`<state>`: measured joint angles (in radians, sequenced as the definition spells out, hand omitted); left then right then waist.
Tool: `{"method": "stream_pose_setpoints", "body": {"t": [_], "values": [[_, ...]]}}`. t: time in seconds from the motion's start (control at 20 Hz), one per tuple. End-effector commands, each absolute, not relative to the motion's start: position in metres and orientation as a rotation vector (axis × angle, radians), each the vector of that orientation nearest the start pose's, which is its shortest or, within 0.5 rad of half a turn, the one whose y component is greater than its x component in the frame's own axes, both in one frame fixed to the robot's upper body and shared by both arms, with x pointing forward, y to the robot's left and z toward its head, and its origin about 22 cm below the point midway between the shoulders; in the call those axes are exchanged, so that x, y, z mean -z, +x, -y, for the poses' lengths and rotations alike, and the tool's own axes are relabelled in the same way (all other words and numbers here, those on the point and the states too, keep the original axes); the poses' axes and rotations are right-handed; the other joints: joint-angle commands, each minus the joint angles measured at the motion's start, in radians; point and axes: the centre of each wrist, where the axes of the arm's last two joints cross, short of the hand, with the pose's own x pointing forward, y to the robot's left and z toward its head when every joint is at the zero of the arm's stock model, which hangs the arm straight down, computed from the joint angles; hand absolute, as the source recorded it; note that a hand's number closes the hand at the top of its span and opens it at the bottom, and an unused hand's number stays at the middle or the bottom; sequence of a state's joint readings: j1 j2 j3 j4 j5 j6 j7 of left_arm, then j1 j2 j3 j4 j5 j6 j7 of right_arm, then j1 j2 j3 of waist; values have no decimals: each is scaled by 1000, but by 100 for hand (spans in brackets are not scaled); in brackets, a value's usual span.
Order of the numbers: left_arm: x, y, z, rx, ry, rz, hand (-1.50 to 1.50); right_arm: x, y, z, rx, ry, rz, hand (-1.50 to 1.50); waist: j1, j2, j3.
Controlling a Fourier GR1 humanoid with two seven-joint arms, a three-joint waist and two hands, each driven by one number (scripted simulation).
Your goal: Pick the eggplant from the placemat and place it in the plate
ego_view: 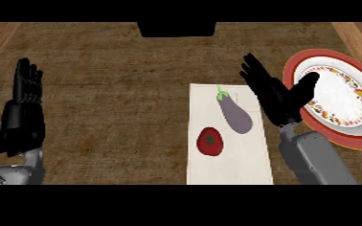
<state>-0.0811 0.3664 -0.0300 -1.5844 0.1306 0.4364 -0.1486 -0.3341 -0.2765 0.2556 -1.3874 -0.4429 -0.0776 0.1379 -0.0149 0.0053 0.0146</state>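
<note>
Right black hand: open, fingers straight and apart, holding nothing. Just to its left, on the white placemat: long purple eggplant, green stem far, fat end near, tilted a bit. On its other side, round red-rimmed plate. Left black hand far off, resting open.

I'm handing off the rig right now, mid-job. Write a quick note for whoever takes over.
Left hand: open, resting at the view's left edge, fingers up.
Right hand: open, holding nothing, between the placemat and the plate, thumb over the plate's rim.
Eggplant: lies on the placemat beside a tomato, just left of the right hand.
Done: nothing yet.
Left: grasp the eggplant, carry it right, set it in the plate.
</note>
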Motion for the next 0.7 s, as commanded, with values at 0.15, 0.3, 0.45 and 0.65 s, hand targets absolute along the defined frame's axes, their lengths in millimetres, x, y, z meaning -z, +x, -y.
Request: {"method": "stream_pose_setpoints", "body": {"t": [0.15, 0.3, 0.45, 0.65], "values": [[-30, 265, -281, 83, 321, 1702, 0, -30, 331, 139, -374, 170, 1038, 150, 68, 17, -19], [-16, 256, -271, 139, 238, 1644, 0, -49, 336, 149, -909, -117, 1118, 150, 153, 12, -61], [5, 251, -279, 173, 165, 1535, 0, -38, 342, 102, -611, -290, 1076, -150, 50, 3, -20], [12, 251, -306, 149, 161, 1515, 0, -38, 327, 50, -729, -268, 1107, -150, 26, -5, -16]]}}
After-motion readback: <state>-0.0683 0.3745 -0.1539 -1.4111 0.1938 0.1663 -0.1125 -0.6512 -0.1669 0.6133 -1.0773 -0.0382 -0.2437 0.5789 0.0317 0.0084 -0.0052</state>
